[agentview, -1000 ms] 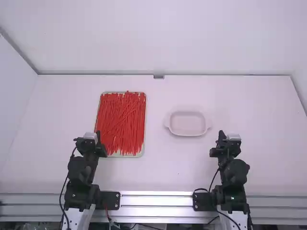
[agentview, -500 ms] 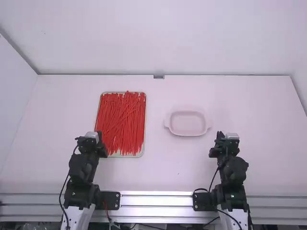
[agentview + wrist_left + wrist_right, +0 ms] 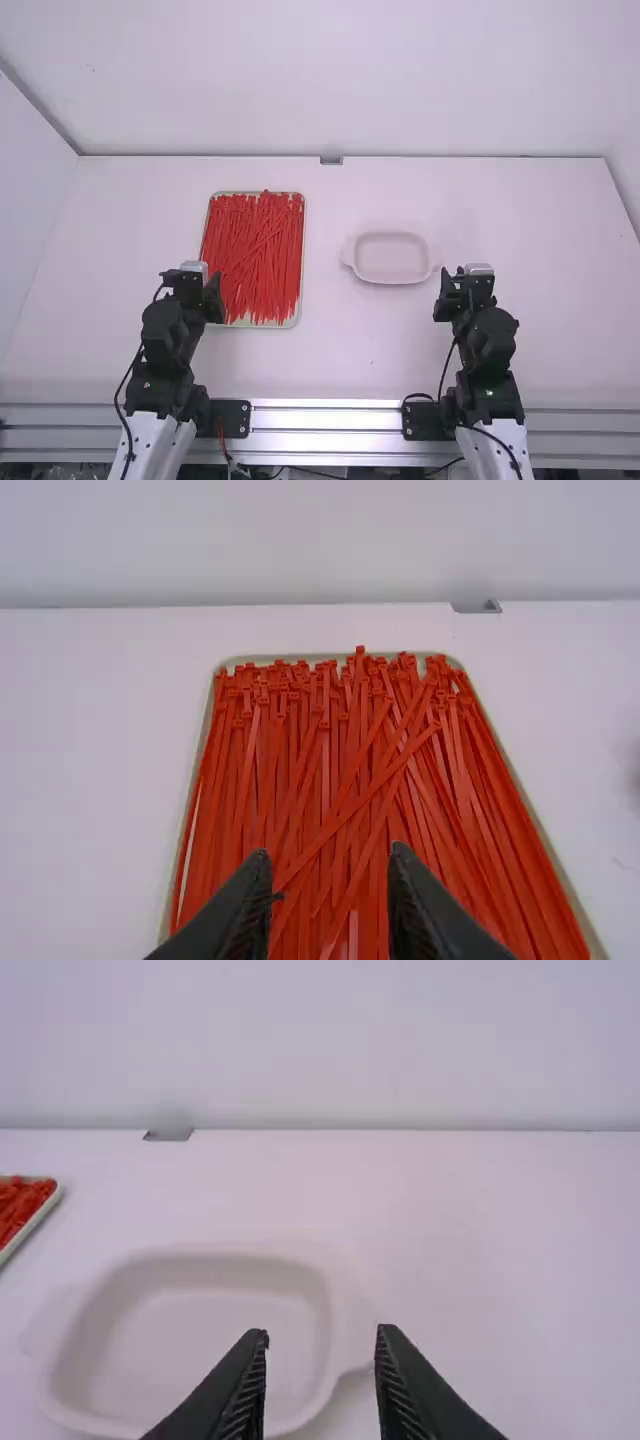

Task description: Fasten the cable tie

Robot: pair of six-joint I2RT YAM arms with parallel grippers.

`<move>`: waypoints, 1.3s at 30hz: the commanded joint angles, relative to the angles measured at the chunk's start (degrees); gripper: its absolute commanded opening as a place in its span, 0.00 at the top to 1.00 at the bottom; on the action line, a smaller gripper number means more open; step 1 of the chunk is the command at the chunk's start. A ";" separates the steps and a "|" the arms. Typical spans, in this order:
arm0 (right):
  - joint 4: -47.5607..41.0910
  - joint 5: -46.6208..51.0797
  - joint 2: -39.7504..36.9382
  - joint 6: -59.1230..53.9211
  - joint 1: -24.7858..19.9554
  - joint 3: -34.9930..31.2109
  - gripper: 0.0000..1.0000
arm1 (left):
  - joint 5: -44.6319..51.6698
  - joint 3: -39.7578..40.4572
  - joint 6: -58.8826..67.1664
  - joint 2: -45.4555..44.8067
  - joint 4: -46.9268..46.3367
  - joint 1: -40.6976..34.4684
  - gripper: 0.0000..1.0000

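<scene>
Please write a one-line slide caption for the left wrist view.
Open left gripper at the near end of a tray of red cable ties.

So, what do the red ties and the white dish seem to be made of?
The cable ties look like flexible plastic, probably nylon: thin, evenly red strips with small heads. The dish looks like matte white plastic or ceramic, with a smooth, rounded rim; I cannot tell which.
</scene>
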 commanded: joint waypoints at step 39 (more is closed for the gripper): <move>2.52 -11.20 43.69 -0.75 5.95 24.00 0.04 | 8.45 30.16 -2.50 43.89 -14.07 0.32 0.04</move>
